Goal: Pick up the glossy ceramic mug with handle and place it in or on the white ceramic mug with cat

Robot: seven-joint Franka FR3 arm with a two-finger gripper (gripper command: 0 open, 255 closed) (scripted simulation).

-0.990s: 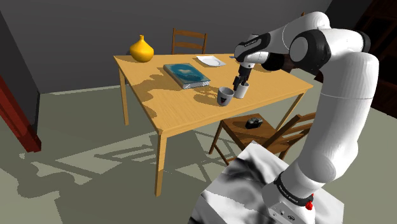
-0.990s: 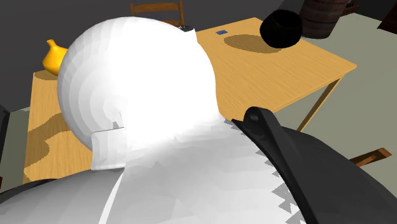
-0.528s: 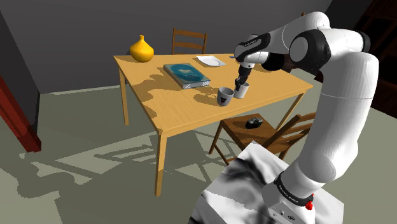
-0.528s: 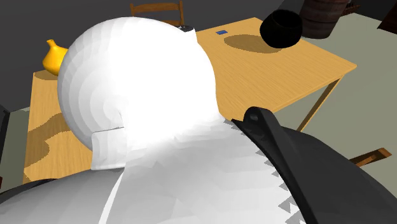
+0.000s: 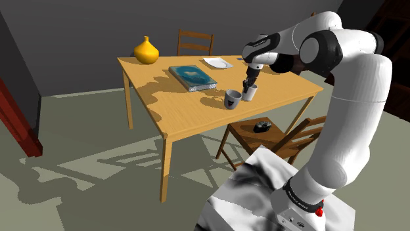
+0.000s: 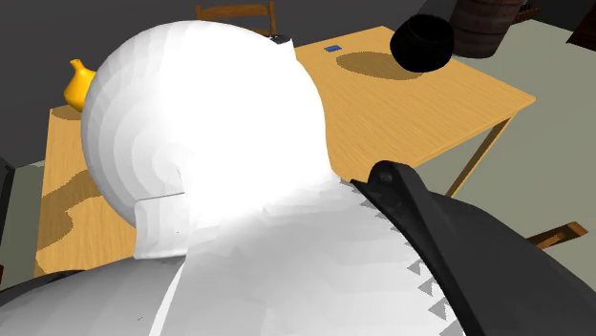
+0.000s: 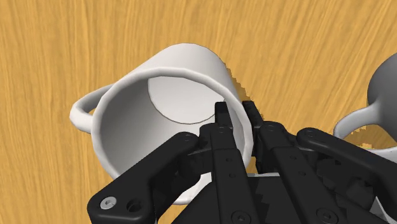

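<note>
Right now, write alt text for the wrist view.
The black gripper pinches the rim wall of a white mug, one finger inside and one outside, over a wooden table. A grey mug with a pale handle sits close beside it.

Premises: domestic dining room. Evidence as follows. A plain wooden worktop (image 5: 177, 108) on four legs stands on a grey-green floor (image 5: 85, 144) before a bare grey wall (image 5: 85, 39). Two slat-backed wooden chairs attend it, one behind (image 5: 195, 43) and one at the near side (image 5: 246, 133). Household articles on the worktop: a yellow vase (image 5: 146, 51), a blue-covered book (image 5: 192, 77), a white plate (image 5: 217, 63), a white mug (image 5: 248, 94) and a grey mug (image 5: 232, 99).
</note>
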